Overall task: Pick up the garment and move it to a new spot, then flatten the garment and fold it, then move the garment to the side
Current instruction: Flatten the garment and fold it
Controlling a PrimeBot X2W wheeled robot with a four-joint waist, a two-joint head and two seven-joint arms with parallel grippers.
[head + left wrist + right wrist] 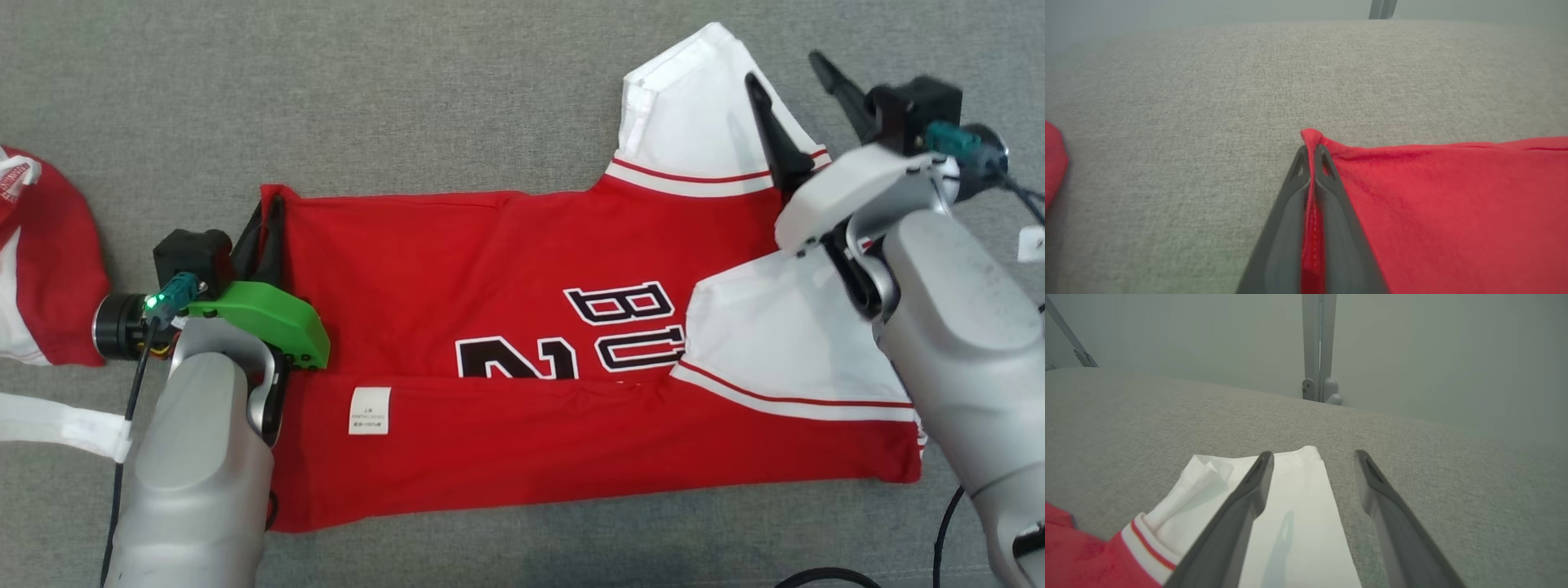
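Observation:
The garment is a red jersey with white sleeves and black lettering, lying flat on the grey cloth surface, its near edge folded over. My left gripper is shut on the garment's far left corner, red cloth pinched between its two dark fingers. My right gripper stands open above the white sleeve at the garment's far right, one finger over the sleeve and the other over bare cloth surface, holding nothing.
Another red and white garment lies at the left edge, with a white strip below it. A grey metal post rises behind the surface's far edge. Black cables hang near the right arm.

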